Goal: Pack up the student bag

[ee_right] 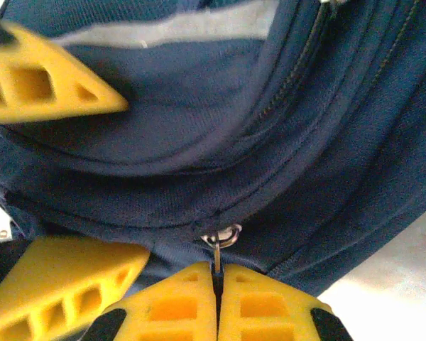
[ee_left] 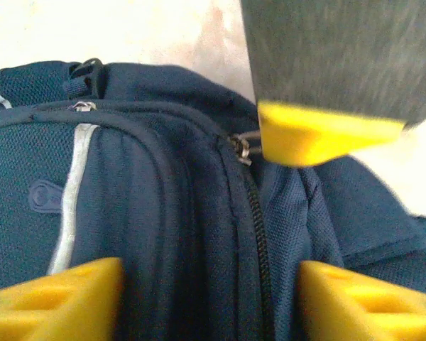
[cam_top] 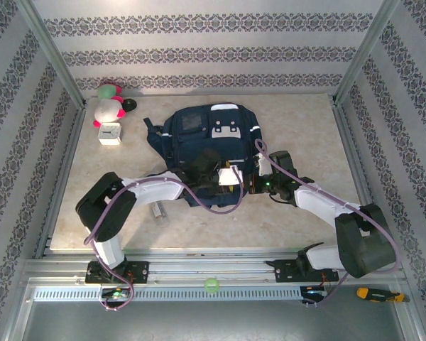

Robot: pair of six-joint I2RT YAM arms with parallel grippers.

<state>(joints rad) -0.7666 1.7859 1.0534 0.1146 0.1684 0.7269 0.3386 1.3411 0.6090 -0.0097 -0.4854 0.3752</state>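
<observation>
The bag (cam_top: 199, 128) lies mid-surface (cam_top: 305, 220), its near edge showing below the left tool in the top view, and a small badge (ee_left: 45, 197) on its front is too blurred to read. The right tool (ee_right: 218, 273) is clenched on the zip pull (ee_right: 217, 257), mostly hidden between its fingers, while the left tool (ee_left: 211, 284) is released, fingers apart over the fabric either side of the zip (ee_left: 259, 234). At the back left stand a plush toy (cam_top: 108, 103) and a white clock (cam_top: 110, 133), apart from the bag; a grey thing (cam_top: 157, 210) beside the left arm is too small to make out.
</observation>
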